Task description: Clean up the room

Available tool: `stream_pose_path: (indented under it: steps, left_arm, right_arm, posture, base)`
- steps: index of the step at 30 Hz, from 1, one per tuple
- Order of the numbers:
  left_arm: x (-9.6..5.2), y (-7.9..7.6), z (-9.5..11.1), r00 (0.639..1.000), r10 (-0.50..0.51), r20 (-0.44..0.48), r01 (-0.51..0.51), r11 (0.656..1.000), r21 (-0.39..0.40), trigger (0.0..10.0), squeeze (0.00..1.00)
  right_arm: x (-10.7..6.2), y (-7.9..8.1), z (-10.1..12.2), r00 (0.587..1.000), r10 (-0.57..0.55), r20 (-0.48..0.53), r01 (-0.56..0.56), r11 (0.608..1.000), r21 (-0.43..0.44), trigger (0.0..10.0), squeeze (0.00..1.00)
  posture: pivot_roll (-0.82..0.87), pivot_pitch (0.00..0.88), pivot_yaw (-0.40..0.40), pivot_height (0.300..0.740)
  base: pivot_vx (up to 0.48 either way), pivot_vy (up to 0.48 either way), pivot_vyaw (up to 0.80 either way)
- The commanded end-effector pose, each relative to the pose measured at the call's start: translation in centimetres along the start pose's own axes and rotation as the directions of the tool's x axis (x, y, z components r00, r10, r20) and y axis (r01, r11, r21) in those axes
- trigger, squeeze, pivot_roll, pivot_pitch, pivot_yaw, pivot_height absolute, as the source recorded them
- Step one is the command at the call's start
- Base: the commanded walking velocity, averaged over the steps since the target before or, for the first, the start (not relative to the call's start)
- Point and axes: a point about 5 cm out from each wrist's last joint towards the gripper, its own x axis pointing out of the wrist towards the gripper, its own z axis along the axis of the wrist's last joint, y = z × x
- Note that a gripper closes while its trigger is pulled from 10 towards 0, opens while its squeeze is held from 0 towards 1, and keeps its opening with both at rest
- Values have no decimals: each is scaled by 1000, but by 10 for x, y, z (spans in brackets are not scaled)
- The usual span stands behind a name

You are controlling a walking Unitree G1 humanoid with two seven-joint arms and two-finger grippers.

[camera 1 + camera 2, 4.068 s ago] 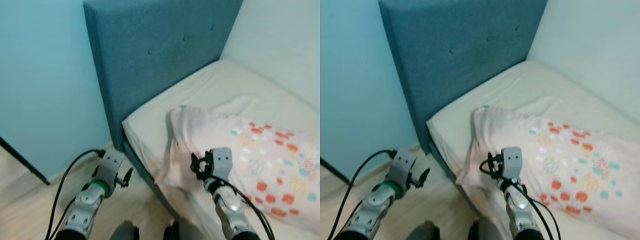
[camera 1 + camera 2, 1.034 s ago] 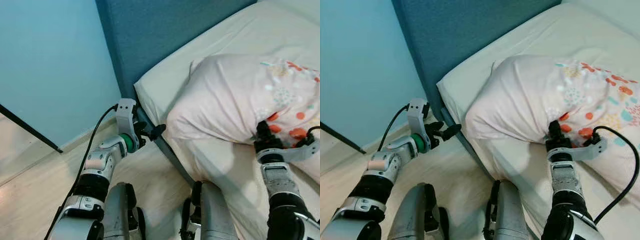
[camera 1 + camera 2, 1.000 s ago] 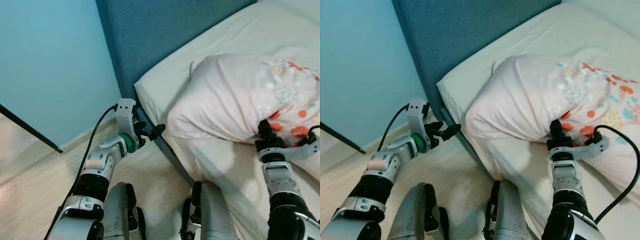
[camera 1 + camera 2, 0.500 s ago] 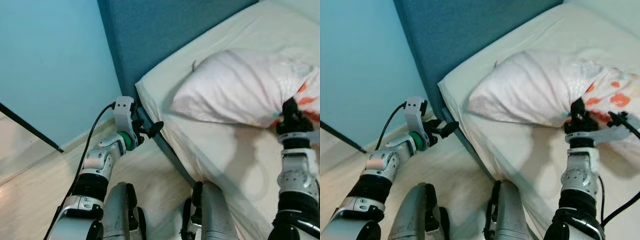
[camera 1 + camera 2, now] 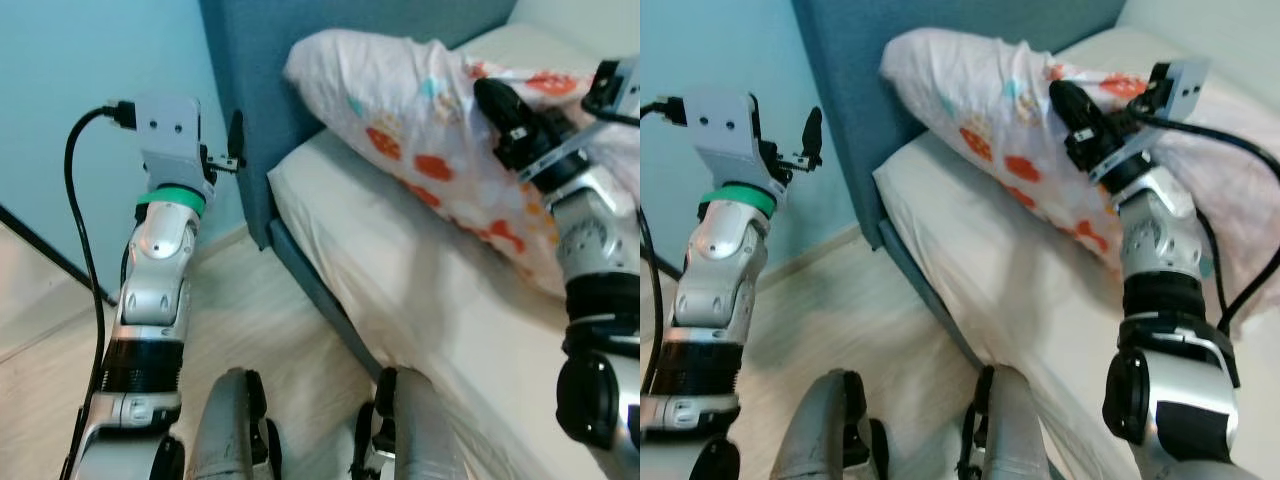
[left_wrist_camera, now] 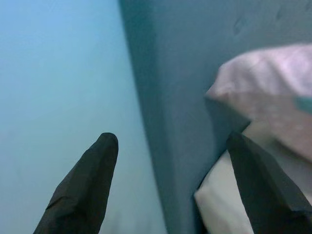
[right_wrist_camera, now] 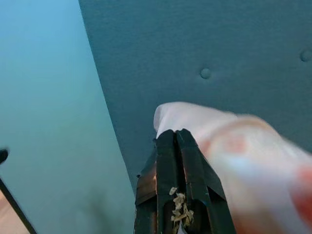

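Gripping the patterned pillow (image 5: 420, 130), your right gripper (image 5: 1072, 110) has its jaws closed on the fabric, holding it raised above the bed (image 5: 400, 270) against the blue headboard (image 5: 940, 30). Your left gripper (image 6: 170, 185), jaws spread, hovers beside the headboard. No writing is legible.

In front of me I see a dark teal headboard (image 5: 300, 60) with small buttons, standing against a light blue wall (image 5: 70, 60). A cream mattress (image 5: 420, 290) touches its lower part. Below there is a pale wooden floor (image 5: 250, 320), and a dark thin bar (image 5: 40, 245) crosses near the wall.
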Motion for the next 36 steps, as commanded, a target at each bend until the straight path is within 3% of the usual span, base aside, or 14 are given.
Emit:
stream_pose_path:
  steps: [1,5,8,16,17,23,25,28,30,31,33,34,35,36]
  left_arm:
    - [-9,3,11,999,2,37,-4,999,40,10000,0]
    - [-26,11,17,999,4,47,-9,995,99,10000,0]
    - [-36,6,4,1000,-26,-13,27,997,79,10000,0]
    - [-39,-15,-13,993,-85,-87,86,996,4,10000,0]
    - [-41,-22,-17,984,-136,-119,133,991,-30,10000,0]
    - [-47,-38,-32,930,-285,-234,248,953,-174,10000,0]
    - [-51,-52,-42,860,-398,-318,268,884,-383,10000,0]
    - [-51,-52,-42,860,-398,-318,268,884,-383,10000,0]
    - [-52,-59,-43,822,-472,-320,285,826,-487,10000,0]
    - [-52,-61,-41,811,-498,-309,308,811,-498,10000,71]
    - [-52,-61,-41,811,-498,-309,308,811,-498,10000,71]
    - [-53,-62,-42,804,-509,-308,324,809,-491,10000,318]
    - [-54,-61,-44,801,-507,-317,332,818,-470,10000,298]
    - [-54,-61,-44,801,-507,-317,332,818,-470,10000,298]
  right_arm:
    - [4,-2,13,999,43,-4,-43,999,-21,0,0]
    - [11,2,38,987,162,15,-161,986,-35,0,0]
    - [10,-2,61,982,187,32,-183,979,-84,0,0]
    - [-7,-18,25,993,10,-114,-24,992,-122,0,0]
    - [-19,-24,1,984,-100,-148,87,992,-93,10000,0]
    - [-44,-23,-42,946,-286,-150,291,957,11,10000,0]
    - [-63,-3,-73,924,-351,-149,367,925,96,10000,0]
    - [-63,-3,-73,924,-351,-149,367,925,96,10000,0]
    - [-74,4,-72,911,-390,-131,401,913,71,10000,0]
    - [-79,2,-65,899,-424,-115,430,902,36,10000,0]
    - [-79,2,-65,899,-424,-115,430,902,36,10000,0]
    - [-90,-4,-56,859,-503,-94,498,864,-75,10000,43]
    - [-103,-9,-44,812,-582,-37,571,806,-158,10000,1000]
    - [-103,-9,-44,812,-582,-37,571,806,-158,10000,1000]
  posture:
    - [106,212,-6,605]
    - [119,216,-10,605]
    - [98,213,-7,605]
    - [89,208,0,605]
    - [89,208,0,605]
    - [96,200,15,605]
    - [85,196,32,605]
    - [85,196,32,605]
    - [72,200,31,605]
    - [72,200,31,605]
    - [72,200,31,605]
    - [65,205,31,605]
    - [59,211,27,605]
    - [59,211,27,605]
  base:
    - [0,0,0]
    - [0,0,0]
    - [0,0,0]
    - [0,0,0]
    - [0,0,0]
    - [0,0,0]
    - [0,0,0]
    - [0,0,0]
    - [0,0,0]
    - [0,0,0]
    - [0,0,0]
    - [0,0,0]
    - [0,0,0]
    - [0,0,0]
